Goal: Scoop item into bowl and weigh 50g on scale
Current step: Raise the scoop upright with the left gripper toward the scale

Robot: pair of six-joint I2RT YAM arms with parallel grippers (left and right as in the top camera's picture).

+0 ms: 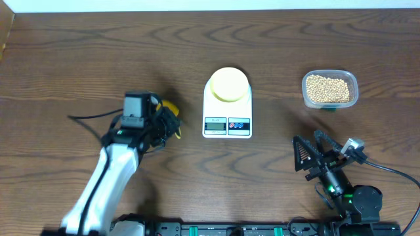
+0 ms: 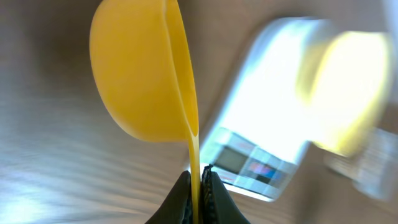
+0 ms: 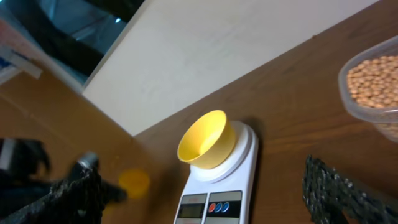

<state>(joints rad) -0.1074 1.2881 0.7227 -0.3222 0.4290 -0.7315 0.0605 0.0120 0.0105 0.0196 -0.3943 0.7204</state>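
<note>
While scanning from overhead, logged left gripper (image 1: 167, 121) clamped tight on thin handle of yellow scoop (image 2: 143, 68), its fingers (image 2: 181, 193) pressed together with only the handle between. From left wrist view, saw scoop cup just beyond the tips, turned on edge, rounded back to the tool's left and rim toward its right; cannot tell what lies inside. Scoop hangs clear of table. Found scale (image 1: 227, 113) just beside this gripper, to its right and slightly ahead, display and three coloured buttons on the near edge; blurred in the wrist view. Noted bowl (image 1: 228, 84), pale yellow, seated upright on scale platform, ahead and right of left gripper, apart from scoop. Inside of bowl plain yellow from overhead and from right wrist view. Logged right gripper (image 1: 314, 145) with fingers spread wide apart, gripping nothing, over the table. From its wrist view, saw bowl and scale ahead between the two fingers, toward the left one, well apart from the tips. Found beans (image 1: 328, 88), a tan grainy heap, in clear plastic tub (image 1: 355, 92) ahead of right gripper and a little to its right, apart from its fingers. Tub and scale standing apart.
</note>
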